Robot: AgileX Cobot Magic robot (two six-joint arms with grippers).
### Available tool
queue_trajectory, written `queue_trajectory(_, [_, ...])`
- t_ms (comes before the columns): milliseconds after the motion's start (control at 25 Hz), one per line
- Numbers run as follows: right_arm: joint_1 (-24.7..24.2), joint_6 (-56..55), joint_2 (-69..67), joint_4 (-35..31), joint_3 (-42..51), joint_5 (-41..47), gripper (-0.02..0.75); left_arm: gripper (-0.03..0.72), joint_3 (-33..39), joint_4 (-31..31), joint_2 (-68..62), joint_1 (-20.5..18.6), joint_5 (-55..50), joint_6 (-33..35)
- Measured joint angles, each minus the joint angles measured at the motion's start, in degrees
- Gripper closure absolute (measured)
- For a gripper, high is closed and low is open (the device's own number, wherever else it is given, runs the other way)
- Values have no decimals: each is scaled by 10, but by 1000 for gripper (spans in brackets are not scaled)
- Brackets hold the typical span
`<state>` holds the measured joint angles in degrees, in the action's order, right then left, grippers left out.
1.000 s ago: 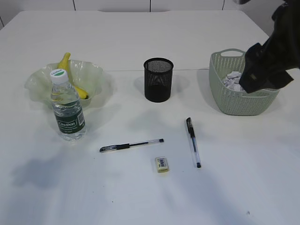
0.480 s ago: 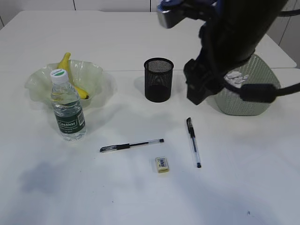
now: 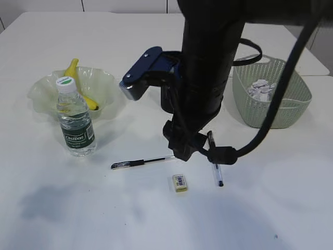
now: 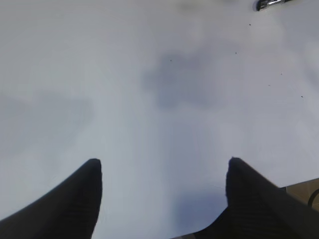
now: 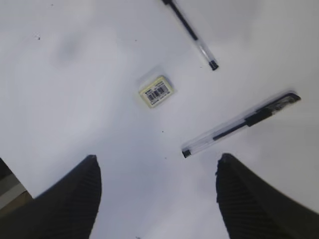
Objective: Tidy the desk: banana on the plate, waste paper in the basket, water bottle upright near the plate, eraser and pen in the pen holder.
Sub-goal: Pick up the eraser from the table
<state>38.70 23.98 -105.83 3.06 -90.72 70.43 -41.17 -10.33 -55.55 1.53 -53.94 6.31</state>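
Over desk centre, I saw right gripper (image 5: pixel 155 172) arrived from basket (image 3: pixel 270 107), jaws wide, empty, above eraser (image 5: pixel 157 91) and pens; paper binned, stationery next. Left gripper (image 4: pixel 162 172) open, empty.

- The plate (image 3: pixel 106 83) sits at the left of the exterior frame with the banana (image 3: pixel 73 69) in it.
- The water bottle (image 3: pixel 74 118) stands upright just in front of the plate, overlapping its near rim.
- The basket (image 3: pixel 291 112) sits at the right, with waste paper (image 3: pixel 260 88) inside.
- The right arm (image 3: pixel 205 67) fills the upper centre, hiding most of the pen holder behind it.
- One pen (image 3: pixel 141 162) lies below centre, running left to right.
- The eraser (image 3: pixel 180 182) lies just below that pen's right end.
- A second pen (image 3: pixel 216 169) lies right of the eraser, running top to bottom, partly behind the arm.
- In the right wrist frame, the eraser (image 5: pixel 157 91) lies between the two pens (image 5: pixel 192 32) (image 5: pixel 241 124).
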Motion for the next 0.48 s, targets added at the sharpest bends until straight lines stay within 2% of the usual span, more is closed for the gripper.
queue_trajectory(320, [0, 69, -46, -18, 0, -6, 202, 157, 0, 0, 0, 0, 0, 0])
queue_trajectory(480, [0, 42, -63, -31, 0, -28, 202, 165, 0, 0, 0, 0, -1, 0])
